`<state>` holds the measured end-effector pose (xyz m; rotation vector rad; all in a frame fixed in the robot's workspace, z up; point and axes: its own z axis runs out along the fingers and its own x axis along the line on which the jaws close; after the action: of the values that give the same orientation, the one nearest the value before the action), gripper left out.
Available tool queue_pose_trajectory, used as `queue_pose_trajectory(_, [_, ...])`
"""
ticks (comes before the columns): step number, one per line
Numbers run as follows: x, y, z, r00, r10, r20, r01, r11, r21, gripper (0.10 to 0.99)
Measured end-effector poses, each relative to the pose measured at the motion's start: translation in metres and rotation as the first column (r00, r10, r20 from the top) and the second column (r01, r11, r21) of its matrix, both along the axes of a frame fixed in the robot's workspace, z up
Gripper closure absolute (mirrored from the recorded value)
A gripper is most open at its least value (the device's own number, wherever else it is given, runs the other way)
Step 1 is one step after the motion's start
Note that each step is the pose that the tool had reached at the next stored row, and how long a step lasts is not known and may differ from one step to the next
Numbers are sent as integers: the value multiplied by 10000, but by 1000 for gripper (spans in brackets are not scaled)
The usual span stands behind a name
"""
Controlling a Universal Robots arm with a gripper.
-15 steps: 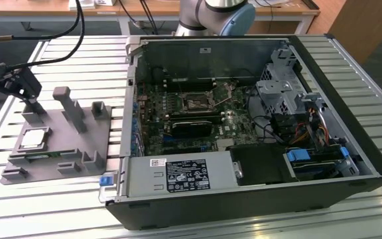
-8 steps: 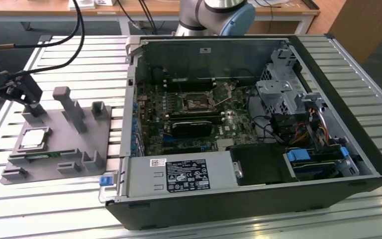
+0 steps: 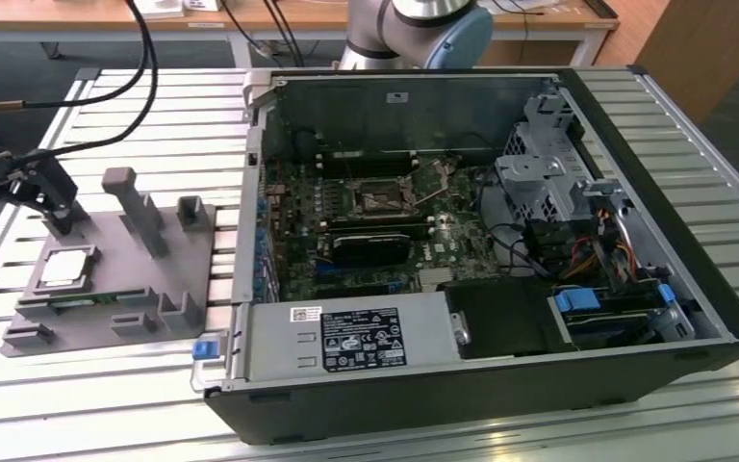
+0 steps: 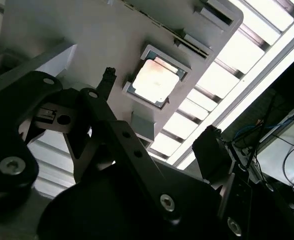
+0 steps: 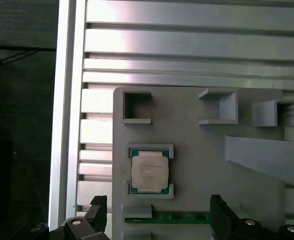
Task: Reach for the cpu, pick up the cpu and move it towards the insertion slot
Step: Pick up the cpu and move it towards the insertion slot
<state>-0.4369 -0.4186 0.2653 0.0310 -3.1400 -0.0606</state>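
Claw (image 5: 159,212) wide apart, holding nothing, over grey holder (image 5: 202,160) on desk (image 5: 187,40). In holder's square nest: cpu (image 5: 149,170), flat, silvery top, green rim. Beside it, thin green stick (image 5: 183,216). Farther off, insertion slot (image 3: 380,199) inside open computer case (image 3: 498,390).

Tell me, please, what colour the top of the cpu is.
Pale silvery-white, framed by a thin green edge; the cpu shows best in the first wrist view.

We find a printed label (image 3: 345,339) on the power supply (image 3: 427,332), too small to read. The cpu (image 5: 149,171) bears faint print, illegible too.
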Motion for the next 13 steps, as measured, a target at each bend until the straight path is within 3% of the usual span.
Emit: queue_pose_trajectory(13, [55,2,-230,10000,0,-1,0,10000,-1,192])
